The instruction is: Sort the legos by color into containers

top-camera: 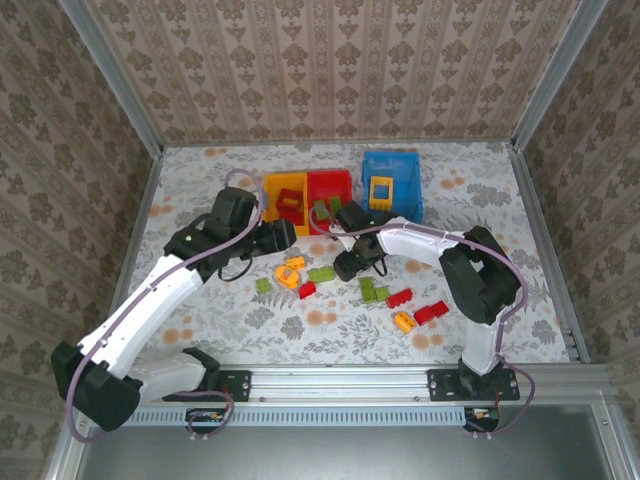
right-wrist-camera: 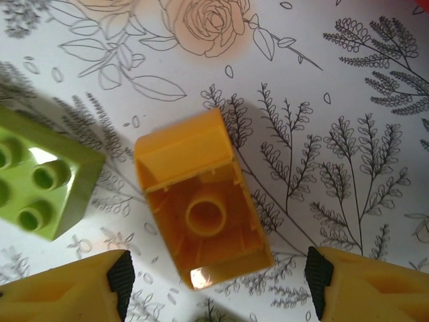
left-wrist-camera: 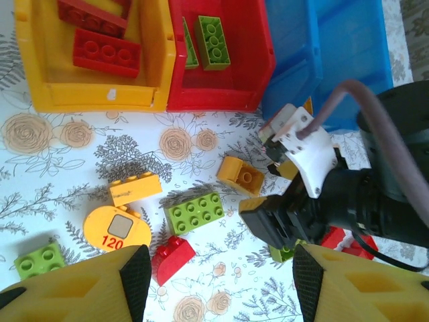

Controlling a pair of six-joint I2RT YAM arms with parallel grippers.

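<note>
Three containers stand side by side at the back: a yellow bin (top-camera: 272,186) holding red bricks (left-wrist-camera: 106,52), a red bin (top-camera: 345,181) holding green bricks (left-wrist-camera: 213,41), and a blue bin (top-camera: 405,170) holding a yellow frame (top-camera: 381,190). Loose legos lie in front of them. My left gripper (left-wrist-camera: 221,282) is open above the cloth, with a red brick (left-wrist-camera: 173,257) just inside its left finger. A green brick (left-wrist-camera: 195,212) lies beyond it. My right gripper (right-wrist-camera: 218,282) is open low over an upturned orange brick (right-wrist-camera: 201,208), its fingers apart on either side of the brick's near end.
More loose bricks are scattered on the flowered cloth: an orange "120" piece (left-wrist-camera: 117,229), an orange-yellow brick (left-wrist-camera: 135,188), a green one (top-camera: 263,285), and red (top-camera: 431,312) and orange (top-camera: 404,321) ones to the right. The two grippers are close together, with the right gripper's fingers (left-wrist-camera: 288,215) in the left wrist view.
</note>
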